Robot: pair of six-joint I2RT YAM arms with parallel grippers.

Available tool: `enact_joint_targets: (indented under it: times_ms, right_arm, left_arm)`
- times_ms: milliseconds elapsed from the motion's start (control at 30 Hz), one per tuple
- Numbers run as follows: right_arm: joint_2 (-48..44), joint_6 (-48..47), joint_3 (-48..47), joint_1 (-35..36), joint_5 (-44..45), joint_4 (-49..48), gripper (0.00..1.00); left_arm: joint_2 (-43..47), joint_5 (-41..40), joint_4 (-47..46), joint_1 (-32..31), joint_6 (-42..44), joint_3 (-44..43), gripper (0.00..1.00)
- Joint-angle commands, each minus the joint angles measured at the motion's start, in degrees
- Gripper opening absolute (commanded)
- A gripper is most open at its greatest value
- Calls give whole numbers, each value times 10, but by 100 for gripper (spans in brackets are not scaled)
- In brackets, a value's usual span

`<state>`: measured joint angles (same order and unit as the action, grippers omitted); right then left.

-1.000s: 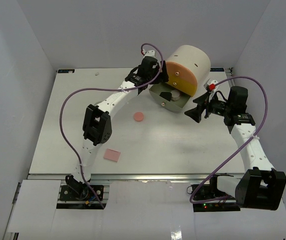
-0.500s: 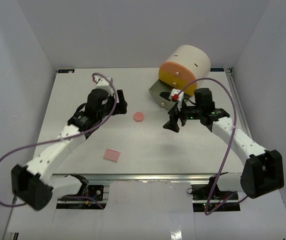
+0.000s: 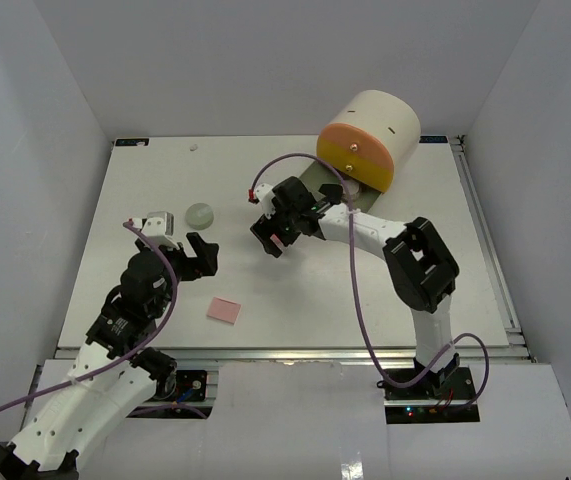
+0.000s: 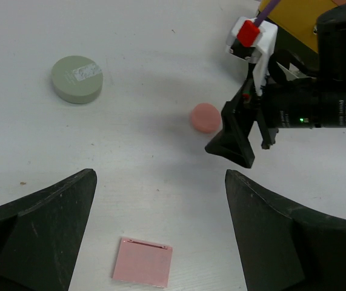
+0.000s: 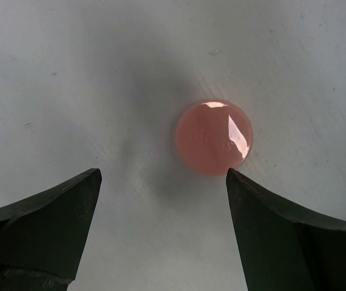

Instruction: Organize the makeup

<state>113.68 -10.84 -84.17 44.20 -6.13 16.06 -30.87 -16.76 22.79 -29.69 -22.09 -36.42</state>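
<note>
On white table (image 3: 365,290), between grey walls (image 3: 25,150): pink compact (image 5: 214,137).

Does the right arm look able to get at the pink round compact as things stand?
Probably yes. The right end effector is open and aimed at the pink compact, which lies bare on the table just ahead of it, slightly off centre. Nothing sits between them.

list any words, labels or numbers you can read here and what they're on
No text is legible.
green round compact: pale label on its lid, print too blurred to read.
right arm's wrist housing: small white print, too small to read.
pink round compact and flat pink square: no markings visible.
</note>
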Motion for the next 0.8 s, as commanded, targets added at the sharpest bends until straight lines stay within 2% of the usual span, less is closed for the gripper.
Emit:
enact_joint_targets:
  times_ms: [0,233,333,467,600,767]
  right_arm:
    - [51,28,-83,6,86,-4,90]
    - [108,13,-131,7,142,-3,90]
    - [127,12,-141,5,135,-1,90]
    - [136,13,-139,2,115,6,97]
    - [130,12,-130,-8,77,15,77]
    - [116,3,-122,-18,67,26,42]
  left_arm:
    - [-9,1,-1,1,-4,-9,98]
    - [-8,9,-3,1,-3,-9,98]
    - [-7,10,-3,1,-4,-9,98]
    - [-7,11,-3,1,-3,-9,98]
    - [-6,9,-3,1,-4,-8,98]
    - [-4,9,-3,1,-4,-9,98]
